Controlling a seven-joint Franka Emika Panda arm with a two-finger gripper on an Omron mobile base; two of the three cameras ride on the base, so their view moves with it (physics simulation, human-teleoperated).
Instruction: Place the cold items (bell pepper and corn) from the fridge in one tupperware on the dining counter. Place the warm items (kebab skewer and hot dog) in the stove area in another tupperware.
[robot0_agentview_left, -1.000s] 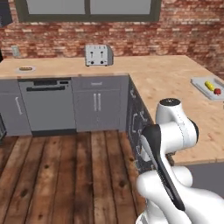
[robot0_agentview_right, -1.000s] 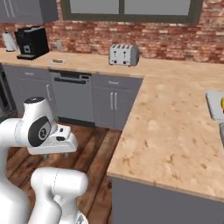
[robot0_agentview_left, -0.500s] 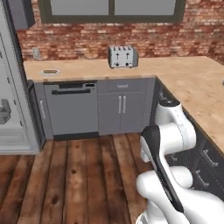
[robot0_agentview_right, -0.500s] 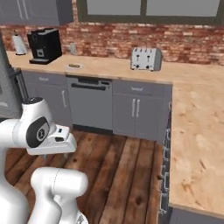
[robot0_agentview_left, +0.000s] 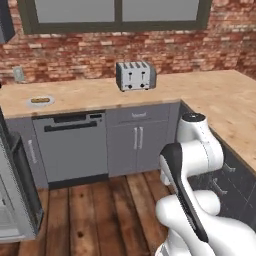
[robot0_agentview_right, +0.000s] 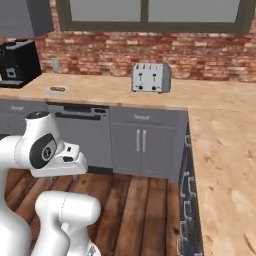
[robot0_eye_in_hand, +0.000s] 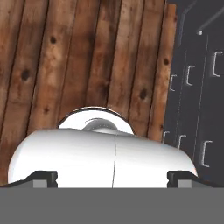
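Transit step: fingers (robot0_eye_in_hand: 113, 178) spread wide and empty over the wooden floor (robot0_eye_in_hand: 65, 57) (fridge (robot0_agentview_left: 12, 200) at left edge), next needing an approach to the counter.

Your arm (robot0_agentview_left: 192, 165) is folded up tight over the base, hand pointing straight down. Gripper (robot0_eye_in_hand: 113, 177) jaws spread wide apart, nothing between them.
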